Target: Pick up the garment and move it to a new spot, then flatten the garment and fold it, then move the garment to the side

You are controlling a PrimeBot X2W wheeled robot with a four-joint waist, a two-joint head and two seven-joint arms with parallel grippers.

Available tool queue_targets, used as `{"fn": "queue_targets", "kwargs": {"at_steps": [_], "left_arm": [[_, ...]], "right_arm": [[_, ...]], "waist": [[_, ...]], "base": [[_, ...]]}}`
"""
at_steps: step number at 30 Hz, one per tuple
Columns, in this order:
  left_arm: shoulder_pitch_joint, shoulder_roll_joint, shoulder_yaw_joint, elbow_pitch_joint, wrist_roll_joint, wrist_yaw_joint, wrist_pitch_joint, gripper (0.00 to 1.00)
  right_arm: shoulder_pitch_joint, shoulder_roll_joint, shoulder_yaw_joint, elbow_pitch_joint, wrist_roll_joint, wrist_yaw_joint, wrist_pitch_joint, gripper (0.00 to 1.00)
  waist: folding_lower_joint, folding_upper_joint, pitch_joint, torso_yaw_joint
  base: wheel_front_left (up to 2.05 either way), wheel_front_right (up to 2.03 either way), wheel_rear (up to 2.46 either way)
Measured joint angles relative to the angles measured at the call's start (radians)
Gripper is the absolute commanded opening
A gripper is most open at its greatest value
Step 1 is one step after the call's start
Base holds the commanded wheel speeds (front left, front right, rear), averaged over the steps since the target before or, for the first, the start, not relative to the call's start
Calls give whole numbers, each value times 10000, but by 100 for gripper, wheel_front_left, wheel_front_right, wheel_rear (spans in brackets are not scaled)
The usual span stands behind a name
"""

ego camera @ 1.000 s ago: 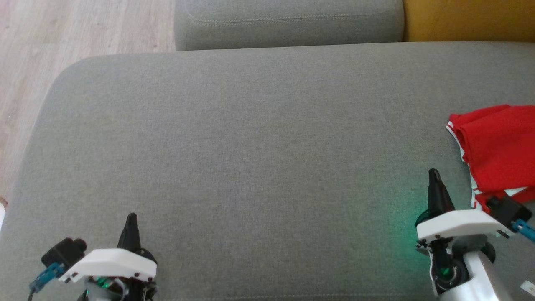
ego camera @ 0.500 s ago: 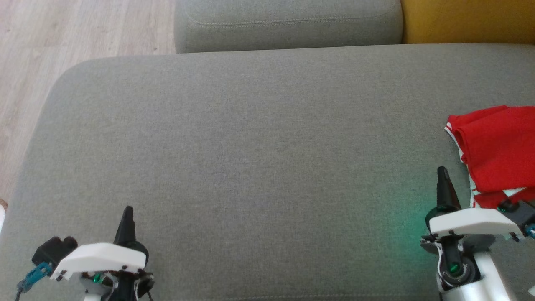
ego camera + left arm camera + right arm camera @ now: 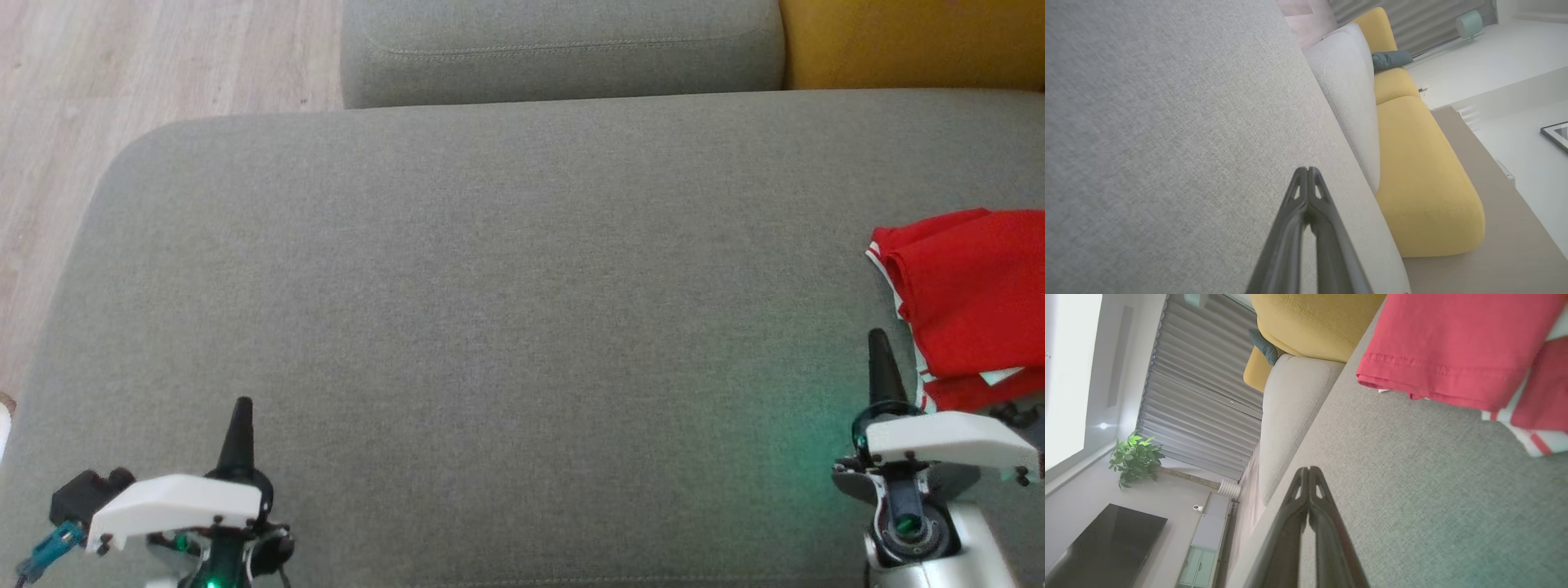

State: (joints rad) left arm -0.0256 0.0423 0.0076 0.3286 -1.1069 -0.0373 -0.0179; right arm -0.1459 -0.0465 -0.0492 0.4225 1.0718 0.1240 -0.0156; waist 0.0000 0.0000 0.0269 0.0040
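Grey woven sofa seat (image 3: 490,269) serves as the work surface. Nearest the robot, the left claw (image 3: 242,404) and the right claw (image 3: 878,336) point away across the seat, well apart, each with its two dark fingers pressed together at the tips and nothing between them. Just beyond and to the right of the right claw lies the garment (image 3: 971,286), red with white striped trim, folded in overlapping layers at the right edge of the seat and cut off by the frame. Judged from its folds, it is light, limp cloth that will sag and drag rather than hold shape; it seems neither fragile nor slippery on the coarse weave. A stitched hem or the doubled near-left corner, closest to the right claw, looks the surest place to pinch. Farther off stand a grey back cushion (image 3: 563,49), a yellow cushion (image 3: 906,41) and pale wood floor (image 3: 163,57).
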Motion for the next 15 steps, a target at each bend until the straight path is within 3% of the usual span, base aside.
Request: {"fn": "queue_targets", "kwargs": {"at_steps": [15], "left_arm": [[-66, 0, 176, -121, -1701, -261, 430, 0]], "right_arm": [[167, 2, -284, -458, 1799, 0, 424, 0]], "waist": [[0, 0, -83, -14]], "base": [[0, 0, 0]]}}
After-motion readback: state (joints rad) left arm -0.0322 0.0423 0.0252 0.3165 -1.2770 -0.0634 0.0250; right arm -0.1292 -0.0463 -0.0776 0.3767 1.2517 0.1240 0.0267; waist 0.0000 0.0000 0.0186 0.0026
